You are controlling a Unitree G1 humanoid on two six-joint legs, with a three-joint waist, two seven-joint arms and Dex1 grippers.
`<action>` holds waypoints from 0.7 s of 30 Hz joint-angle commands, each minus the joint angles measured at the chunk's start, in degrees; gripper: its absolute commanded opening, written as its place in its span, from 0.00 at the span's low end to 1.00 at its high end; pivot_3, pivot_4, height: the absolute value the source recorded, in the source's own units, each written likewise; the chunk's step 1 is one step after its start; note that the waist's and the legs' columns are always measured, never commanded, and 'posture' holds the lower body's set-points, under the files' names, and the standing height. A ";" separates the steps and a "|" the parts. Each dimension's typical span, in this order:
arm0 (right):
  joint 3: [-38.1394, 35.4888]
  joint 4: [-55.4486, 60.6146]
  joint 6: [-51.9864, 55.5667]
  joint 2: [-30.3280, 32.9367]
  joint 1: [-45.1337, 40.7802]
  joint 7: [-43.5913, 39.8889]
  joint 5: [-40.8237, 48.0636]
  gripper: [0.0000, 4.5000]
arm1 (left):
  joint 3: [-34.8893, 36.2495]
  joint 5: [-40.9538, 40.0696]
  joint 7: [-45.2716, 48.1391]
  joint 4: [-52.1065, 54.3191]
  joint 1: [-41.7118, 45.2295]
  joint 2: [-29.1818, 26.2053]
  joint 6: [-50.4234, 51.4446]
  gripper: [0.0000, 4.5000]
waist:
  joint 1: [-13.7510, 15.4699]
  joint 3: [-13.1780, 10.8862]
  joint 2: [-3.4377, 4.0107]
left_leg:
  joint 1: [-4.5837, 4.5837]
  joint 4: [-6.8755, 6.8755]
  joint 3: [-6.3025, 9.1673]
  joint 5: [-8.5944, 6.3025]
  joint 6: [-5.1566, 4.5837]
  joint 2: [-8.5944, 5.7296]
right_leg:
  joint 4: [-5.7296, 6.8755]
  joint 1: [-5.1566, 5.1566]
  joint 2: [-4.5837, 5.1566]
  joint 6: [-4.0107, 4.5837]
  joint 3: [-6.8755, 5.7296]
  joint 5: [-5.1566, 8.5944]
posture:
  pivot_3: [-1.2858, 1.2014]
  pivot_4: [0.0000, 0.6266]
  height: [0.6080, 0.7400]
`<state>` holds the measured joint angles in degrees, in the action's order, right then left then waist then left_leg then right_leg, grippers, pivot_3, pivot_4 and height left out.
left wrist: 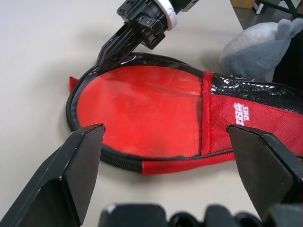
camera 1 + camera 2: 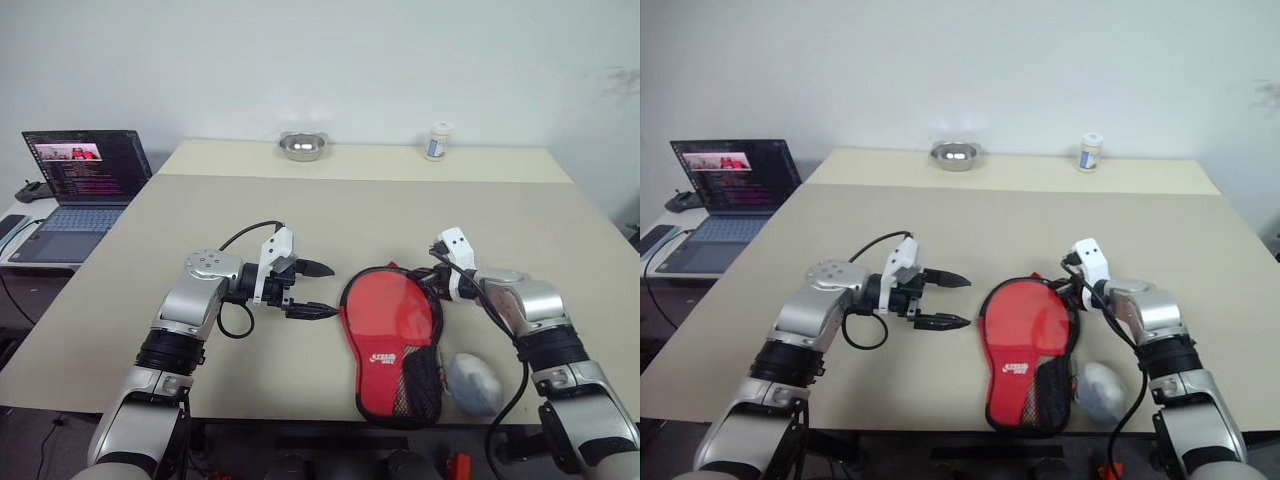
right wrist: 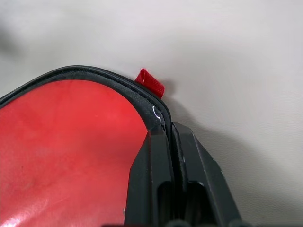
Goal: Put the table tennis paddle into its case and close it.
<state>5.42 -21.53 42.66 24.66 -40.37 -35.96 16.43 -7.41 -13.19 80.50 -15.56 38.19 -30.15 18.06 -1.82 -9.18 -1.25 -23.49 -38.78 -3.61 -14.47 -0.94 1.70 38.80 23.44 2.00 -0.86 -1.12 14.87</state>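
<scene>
The case point(image 2: 388, 362) lies flat near the table's front edge, red with a white logo, a black mesh pocket and a black zipper rim. Inside that rim a round, glossy red face point(image 2: 385, 305) shows, which looks like the table tennis paddle; its handle is hidden. My right gripper point(image 2: 436, 284) is at the case's far right rim, its fingers point(image 3: 156, 161) shut on the zipper edge beside a small red tab point(image 3: 150, 82). To the left of the case my left gripper point(image 2: 334, 290) hovers open, pointing at it, and holds nothing.
A grey-white soft bundle point(image 2: 473, 383) lies right of the case by my right arm. At the table's back edge stand a metal bowl point(image 2: 302, 146) and a white bottle point(image 2: 437, 141). On a side table at the left is an open laptop point(image 2: 85, 180).
</scene>
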 commanded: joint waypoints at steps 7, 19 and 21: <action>0.63 -3.62 -3.77 -4.74 -6.81 -0.75 -3.15 0.01 | -1.13 -0.49 -0.56 0.91 1.34 -0.12 -1.95 1.00 | -0.49 -0.09 0.02 | 0.20 0.04 -0.08 0.00 0.01 0.20 | 0.16 0.05 -0.32 0.05 0.26 0.00 | 0.52 0.24 1.00; 0.11 -4.15 -3.81 -6.25 -7.47 -1.10 -5.22 0.22 | -2.69 -0.01 -0.77 -1.96 3.03 1.62 -3.93 1.00 | -0.50 -0.11 0.03 | 0.18 0.07 -0.37 0.00 0.01 0.21 | 0.15 0.16 -0.39 0.08 0.46 -0.02 | 0.52 0.24 1.00; -0.65 -2.59 -3.09 -6.36 -7.27 -0.73 -4.74 0.35 | -3.05 0.12 -0.73 -3.03 3.57 2.18 -4.46 1.00 | -0.44 -0.11 0.04 | 0.15 0.09 -0.37 0.00 0.01 0.22 | 0.15 0.21 -0.39 0.08 0.46 -0.02 | 0.52 0.24 1.00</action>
<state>6.46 -27.49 39.43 18.55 -46.75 -36.59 10.42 -10.03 -13.03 79.54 -18.66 40.15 -28.37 14.59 -2.26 -9.29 -1.22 -23.40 -38.68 -3.98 -14.47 -0.93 1.91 38.95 23.71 1.61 -0.78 -0.66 14.85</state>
